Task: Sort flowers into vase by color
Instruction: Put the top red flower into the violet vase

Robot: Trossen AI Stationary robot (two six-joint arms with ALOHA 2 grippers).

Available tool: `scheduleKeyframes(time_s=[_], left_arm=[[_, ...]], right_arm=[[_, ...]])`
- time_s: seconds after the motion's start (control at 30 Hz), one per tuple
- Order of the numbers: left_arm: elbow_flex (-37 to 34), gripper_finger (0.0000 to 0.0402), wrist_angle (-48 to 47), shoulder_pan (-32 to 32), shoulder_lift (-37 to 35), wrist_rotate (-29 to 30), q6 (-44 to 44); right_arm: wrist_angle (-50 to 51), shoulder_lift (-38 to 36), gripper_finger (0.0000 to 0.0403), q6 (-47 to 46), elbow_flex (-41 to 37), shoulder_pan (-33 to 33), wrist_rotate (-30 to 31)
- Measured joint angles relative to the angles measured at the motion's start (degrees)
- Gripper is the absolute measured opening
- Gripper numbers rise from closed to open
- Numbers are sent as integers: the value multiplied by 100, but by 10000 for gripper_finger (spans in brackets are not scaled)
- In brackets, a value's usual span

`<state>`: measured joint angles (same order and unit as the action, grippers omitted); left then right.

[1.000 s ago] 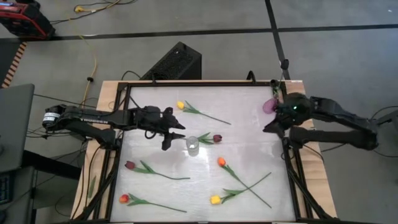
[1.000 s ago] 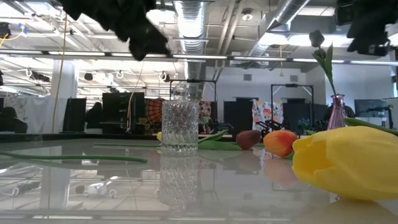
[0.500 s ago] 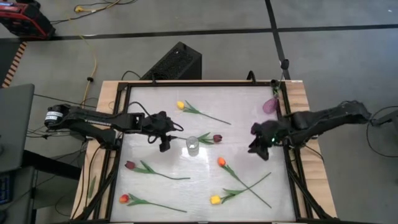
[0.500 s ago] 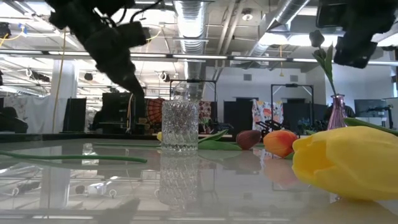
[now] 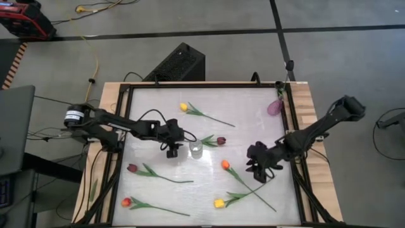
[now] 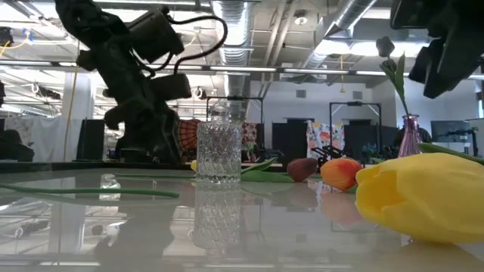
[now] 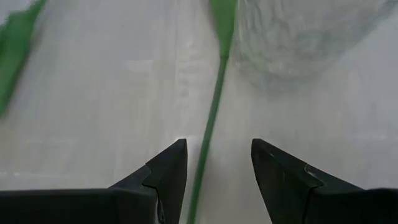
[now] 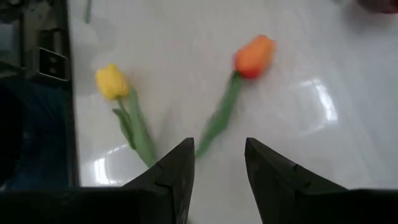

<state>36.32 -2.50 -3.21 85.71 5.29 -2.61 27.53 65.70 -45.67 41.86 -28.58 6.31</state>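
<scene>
A: Lighting, overhead view: bright and even; the white table (image 5: pixel 209 133) takes soft light from above, shadows faint and short beneath the arms.

B: Glare?

A: Low view: ceiling strip lights (image 6: pixel 234 19) burn white; the tabletop mirrors them, and the clear glass vase (image 6: pixel 218 151) throws a reflection below itself. Both arms read as dark silhouettes against the lit room.

B: Focus?

A: Low view: nearest yellow tulip (image 6: pixel 423 196) soft, slightly blurred. Left wrist view: heavy blur, green stem (image 7: pixel 208 130) smeared, glass indistinct. Right wrist view: mild blur; orange tulip (image 8: pixel 254 56) soft-edged; pale glare patches on the surface.
</scene>
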Motion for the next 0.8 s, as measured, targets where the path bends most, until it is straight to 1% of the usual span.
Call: scheduleKeyframes(time_s=[0.2, 0.3, 0.43, 0.53, 0.6, 0.7, 0.73, 0.8], left_arm=[[9, 169, 112, -135, 296, -38, -41], [13, 169, 120, -238, 430, -113, -15], [22, 161, 82, -423, 516, -630, 53], [20, 127, -9, -462, 510, -629, 116], [18, 91, -41, -486, 514, -609, 131], [17, 28, -48, -518, 516, -632, 212], [17, 14, -53, -527, 519, -640, 268], [17, 8, -48, -541, 518, -655, 330]], right_arm=[[-234, 359, 168, 0, 1, -100, 2], [-311, 415, 168, 2, 1, -105, 0], [-458, 438, 168, 10, 7, -105, 15], [-552, 472, 168, 17, 8, -105, 39], [-557, 507, 168, 46, 4, -105, 43], [-602, 526, 168, 50, 4, -107, 46], [-603, 525, 168, 50, 4, -106, 46], [-637, 524, 168, 53, 4, -105, 54]])
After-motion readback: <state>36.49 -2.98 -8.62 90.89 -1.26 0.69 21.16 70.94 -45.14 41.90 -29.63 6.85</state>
